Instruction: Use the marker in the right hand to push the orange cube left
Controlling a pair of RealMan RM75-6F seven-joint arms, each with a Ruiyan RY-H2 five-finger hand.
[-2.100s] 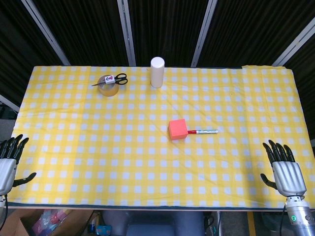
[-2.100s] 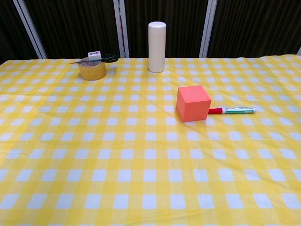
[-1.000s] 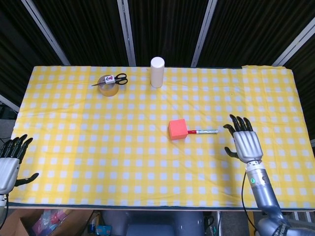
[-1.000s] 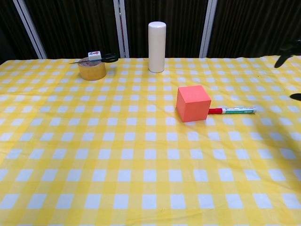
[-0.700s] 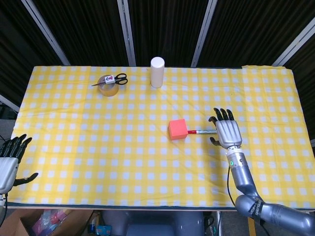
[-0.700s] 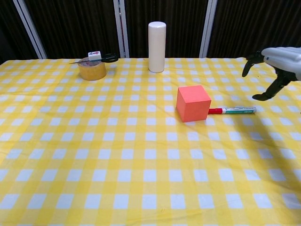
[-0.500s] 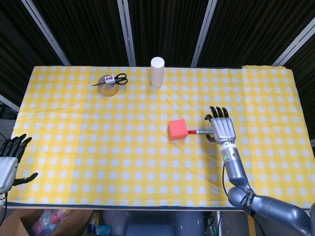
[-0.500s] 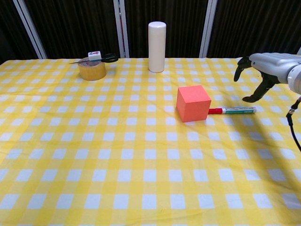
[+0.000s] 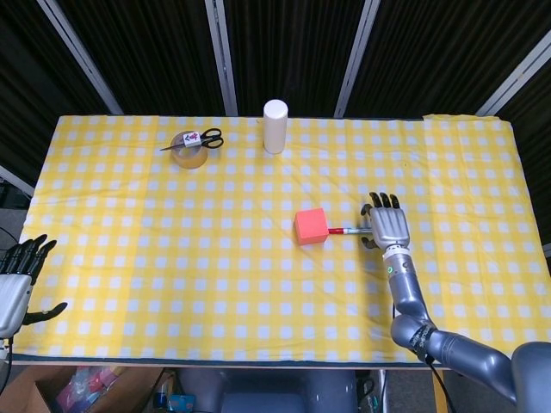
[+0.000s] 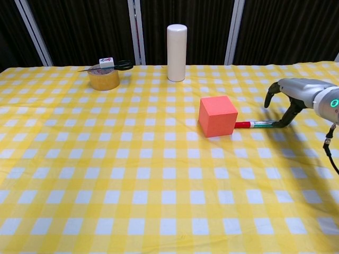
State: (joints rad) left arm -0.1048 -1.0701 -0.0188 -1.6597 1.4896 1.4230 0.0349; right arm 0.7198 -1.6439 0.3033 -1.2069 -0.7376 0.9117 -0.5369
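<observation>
Right hand (image 9: 389, 226) palm-down, fingers (image 10: 269, 96) spread — left hand (image 9: 15, 288) idle.

Marker (image 10: 259, 124) flat, tip against orange cube (image 10: 217, 116)

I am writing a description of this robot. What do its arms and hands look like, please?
Both hands, the right hand and the left hand, have silver-grey palms and black fingers. The right arm is smooth grey metal, with a small green light at the wrist and a thin black cable beside it.

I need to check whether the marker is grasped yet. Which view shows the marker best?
The chest view: the red-capped white marker lies on the cloth in side profile, the right hand arched above it. The head view shows only its red tip beyond the hand.
</observation>
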